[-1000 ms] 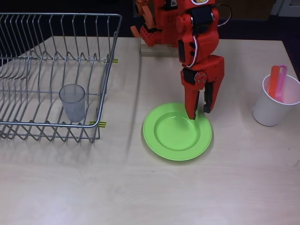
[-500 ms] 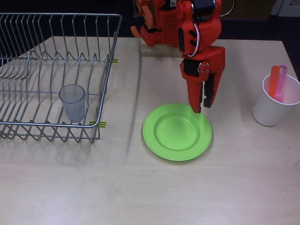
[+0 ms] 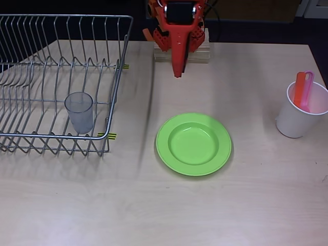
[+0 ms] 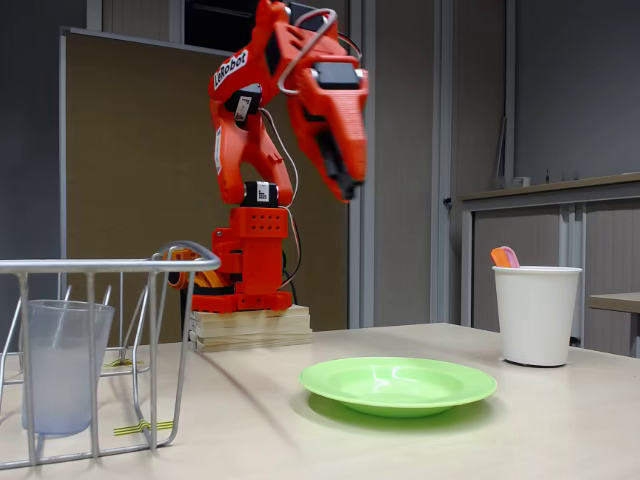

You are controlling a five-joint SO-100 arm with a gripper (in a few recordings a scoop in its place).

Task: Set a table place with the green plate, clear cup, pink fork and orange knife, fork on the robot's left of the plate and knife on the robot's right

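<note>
Green plate (image 3: 193, 144): lay flat on the table (image 3: 164, 205), below the fingertips in the overhead view and well apart from them; nothing rested on it.
Clear cup (image 3: 79, 111): stood upright inside the wire dish rack (image 3: 61, 82), near the rack's front right corner, far to the left of the fingers in the overhead view.
Pink fork (image 3: 307, 89): stood handle-up in the white paper cup (image 3: 300, 115), touching the knife, far to the right of the fingers in the overhead view.
Orange knife (image 3: 299, 88): stood in the same white cup, just left of the fork in the overhead view; in the fixed view only the two tips (image 4: 503, 257) showed above the rim.
Gripper (image 3: 178, 72): raised high above the table, close to the arm's base, pointing down and forward; fingers looked pressed together with no gap visible and nothing between them.
Red arm (image 4: 270, 150): folded up over its base, which sat on a stack of wooden boards (image 4: 250, 327) at the table's far edge.
</note>
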